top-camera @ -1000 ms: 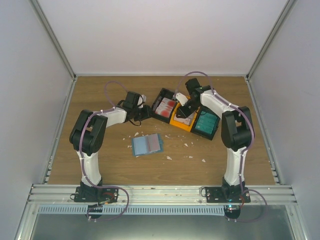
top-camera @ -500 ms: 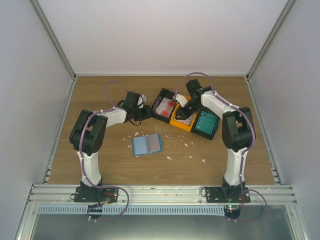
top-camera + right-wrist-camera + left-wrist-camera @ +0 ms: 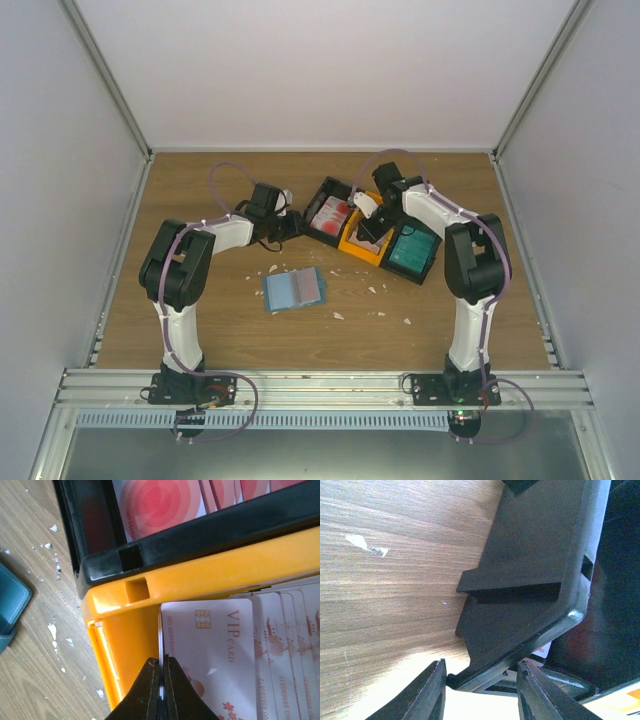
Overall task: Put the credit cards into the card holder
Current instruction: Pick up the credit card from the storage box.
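The tray (image 3: 349,246) is the biggest worry. The left gripper (image 3: 480,690) has its jaws wide apart around the tray's near-left corner. I cannot tell whether they press on it, and if they do not, the tray may drag along when a card lifts.

The right gripper (image 3: 161,680) is closed almost completely on a thin card (image 3: 160,630) seen edge-on in the orange middle compartment. With so narrow a pinch, I judge the card could twist free, or a neighbour from the stack could cling to it.

The tray's left black compartment holds red-blotched cards (image 3: 160,500). The middle one holds pale cards (image 3: 215,645), and the right one teal cards (image 3: 412,248).

The card holder (image 3: 295,289) lies flat, near and left of the tray and apart from it. Whether it holds any cards is unclear. White scraps (image 3: 338,315) dot the table nearby.
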Motion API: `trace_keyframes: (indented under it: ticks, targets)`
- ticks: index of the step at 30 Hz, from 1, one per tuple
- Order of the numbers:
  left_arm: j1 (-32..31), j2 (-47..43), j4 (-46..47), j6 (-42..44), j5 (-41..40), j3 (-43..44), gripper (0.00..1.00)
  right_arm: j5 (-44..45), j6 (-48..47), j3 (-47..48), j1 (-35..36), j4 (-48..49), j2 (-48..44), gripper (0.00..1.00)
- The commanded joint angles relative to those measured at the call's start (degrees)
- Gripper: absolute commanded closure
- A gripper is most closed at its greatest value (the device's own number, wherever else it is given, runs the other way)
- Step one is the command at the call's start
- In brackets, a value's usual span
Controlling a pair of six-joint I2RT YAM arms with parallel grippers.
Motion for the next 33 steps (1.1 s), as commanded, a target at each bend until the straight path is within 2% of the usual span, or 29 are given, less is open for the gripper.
trace_keyframes:
  ticks: [1, 13, 20, 24, 28, 33]
  targets:
    - [-0.3, -0.64, 0.76, 0.39, -0.38, -0.56, 0.58, 3.01, 0.86, -0.69, 0.1, 0.71, -3.31, 1.0]
    - [-0.29, -5.07, 1.12, 0.47, -1.59, -3.09, 0.5, 5.84, 4.38, -0.04, -0.59, 3.16, -11.45, 1.0]
    - [-0.27, -11.5, 2.8, -0.77, -2.99, -7.83, 0.44, 3.56, 11.78, -0.67, -1.13, 7.01, -19.51, 1.0]
    - [-0.3, -19.23, 5.1, -1.83, -2.09, -12.86, 0.38, 0.27, 21.68, -4.46, -1.11, 12.11, -25.39, 0.99]
    - [-1.03, -27.87, 13.67, -3.07, 4.46, -19.22, 0.3, -7.76, 34.71, -11.62, -1.11, 19.66, -31.86, 1.0]
    - [-3.74, -32.91, 23.47, -3.52, 13.63, -22.85, 0.25, -13.21, 50.28, -22.65, -1.07, 30.2, -39.45, 0.99]
